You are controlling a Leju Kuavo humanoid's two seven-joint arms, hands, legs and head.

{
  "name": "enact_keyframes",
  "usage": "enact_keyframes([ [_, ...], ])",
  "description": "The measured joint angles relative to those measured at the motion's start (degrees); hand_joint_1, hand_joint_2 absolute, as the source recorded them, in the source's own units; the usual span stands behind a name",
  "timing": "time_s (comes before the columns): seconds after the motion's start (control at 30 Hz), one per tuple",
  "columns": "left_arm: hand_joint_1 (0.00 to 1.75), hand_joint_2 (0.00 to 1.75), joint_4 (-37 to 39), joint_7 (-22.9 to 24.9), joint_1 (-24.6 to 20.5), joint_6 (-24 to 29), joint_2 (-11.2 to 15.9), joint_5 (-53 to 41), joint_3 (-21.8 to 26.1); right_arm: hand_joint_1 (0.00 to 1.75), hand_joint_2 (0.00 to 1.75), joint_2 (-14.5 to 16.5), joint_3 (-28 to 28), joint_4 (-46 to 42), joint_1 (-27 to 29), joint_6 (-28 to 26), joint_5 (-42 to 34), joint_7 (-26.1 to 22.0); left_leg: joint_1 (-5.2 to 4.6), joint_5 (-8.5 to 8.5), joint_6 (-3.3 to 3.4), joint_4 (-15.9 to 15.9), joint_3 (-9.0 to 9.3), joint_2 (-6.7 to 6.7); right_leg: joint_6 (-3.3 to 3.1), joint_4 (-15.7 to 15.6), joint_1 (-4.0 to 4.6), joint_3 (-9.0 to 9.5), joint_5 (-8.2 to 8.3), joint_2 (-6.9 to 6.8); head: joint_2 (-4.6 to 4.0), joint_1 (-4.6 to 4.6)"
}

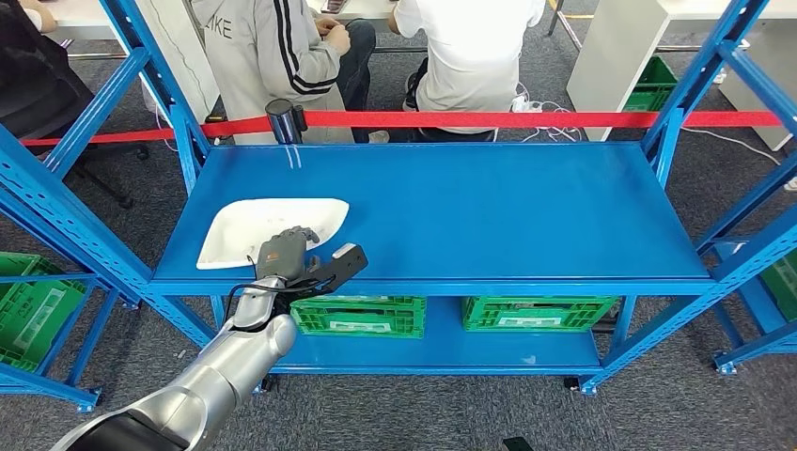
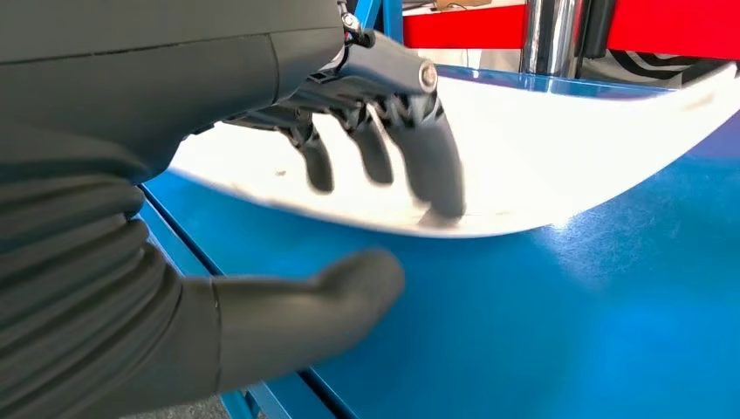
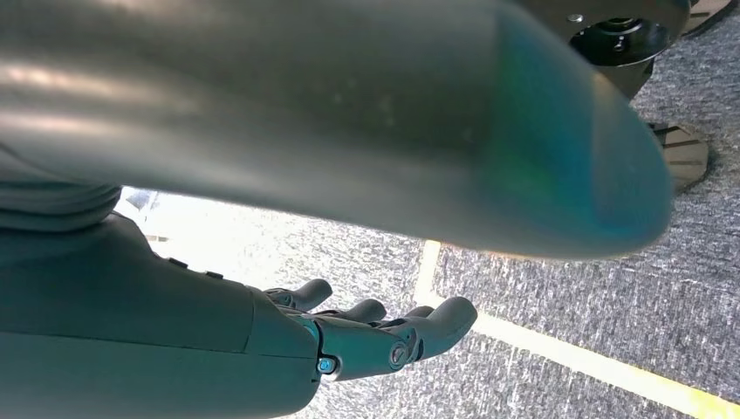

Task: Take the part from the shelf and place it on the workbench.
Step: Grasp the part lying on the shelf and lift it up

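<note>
The white curved part lies on the blue shelf near its front left corner, and the left hand rests its fingers on the near rim with the thumb spread below, apparently to clamp the edge, not yet gripping. The right hand hangs empty, fingers loosely extended. Blue uprights and a red barrier tape flank the lift path.

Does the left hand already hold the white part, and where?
Not yet: left hand rests fingers on white curved plastic part near edge, thumb apart beneath.
</note>
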Motion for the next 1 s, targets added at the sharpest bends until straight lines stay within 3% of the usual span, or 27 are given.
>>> enact_keyframes([
  [0.53, 1.75, 1.75, 0.1, -1.8, 0.1, 1.4, 0.8, -0.2, -0.8, 0.0, 0.0, 0.0, 0.0, 0.0, 0.0, 0.0, 0.1, 0.0, 0.0, 0.0, 0.01, 0.0, 0.0, 0.0, 0.0, 0.0, 0.0, 0.01, 0.0, -0.01, 0.0, 0.0],
  [0.67, 0.0, 1.75, 0.1, -2.0, 0.2, 1.6, 1.0, -0.2, -0.8, 0.0, 0.0, 0.0, 0.0, 0.0, -0.1, 0.0, 0.2, -0.1, 0.0, 0.01, 0.03, 0.0, 0.0, 0.0, 0.0, 0.0, 0.0, 0.02, 0.0, -0.01, 0.0, 0.0],
  [0.8, 0.0, 1.75, 0.1, -2.0, 0.3, 2.5, 1.0, -0.3, -0.8, 0.0, 0.0, 0.0, 0.0, 0.0, -0.1, 0.0, 0.2, -0.2, 0.0, 0.02, 0.04, 0.0, 0.0, 0.0, 0.01, 0.0, 0.0, 0.02, 0.01, -0.02, 0.0, 0.0],
  [0.93, 0.0, 0.0, 0.0, -2.9, 0.4, 4.2, 1.1, -0.2, -0.8, 0.0, 0.0, 0.0, 0.0, 0.0, -0.1, 0.0, 0.3, -0.2, 0.0, 0.02, 0.04, 0.0, 0.0, 0.0, 0.01, 0.0, 0.0, 0.02, 0.01, -0.02, 0.0, 0.0],
  [1.0, 0.0, 0.0, 0.0, -4.1, 0.5, 6.9, 1.2, 0.8, -0.8, 0.0, 0.0, 0.0, 0.0, 0.0, -0.1, 0.0, 0.3, -0.2, 0.0, 0.02, 0.04, 0.0, 0.0, 0.0, 0.01, 0.0, 0.0, 0.02, 0.01, -0.02, 0.0, 0.0],
])
